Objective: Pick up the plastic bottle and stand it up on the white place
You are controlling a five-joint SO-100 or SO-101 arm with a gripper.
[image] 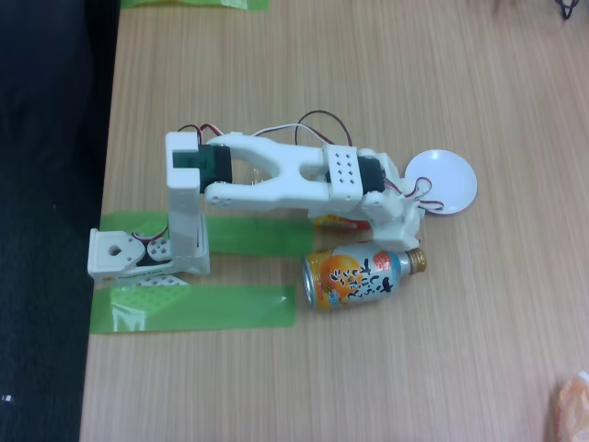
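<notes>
Gripper [405,226] state: I cannot tell, arm covers the fingers | plastic bottle [329,221]: just a red-yellow sliver under arm, at 12 o'clock of metal can [361,277] | white disc [442,180]: 2 o'clock of gripper, bare | advice: I grip mid-body, avoid can, lower upright onto disc centre.

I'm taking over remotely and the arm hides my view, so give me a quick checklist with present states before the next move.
1. White disc free of anything standing on it: ok.
2. Plastic bottle located: not ok; a red and yellow scrap under the arm may be its label.
3. Tool open or shut: cannot tell; the arm covers it.
4. Orange and light-blue bottle-can clear of the arm: not ok, lying on its side right beside it.
5. Wooden table around the disc uncluttered: ok.
</notes>
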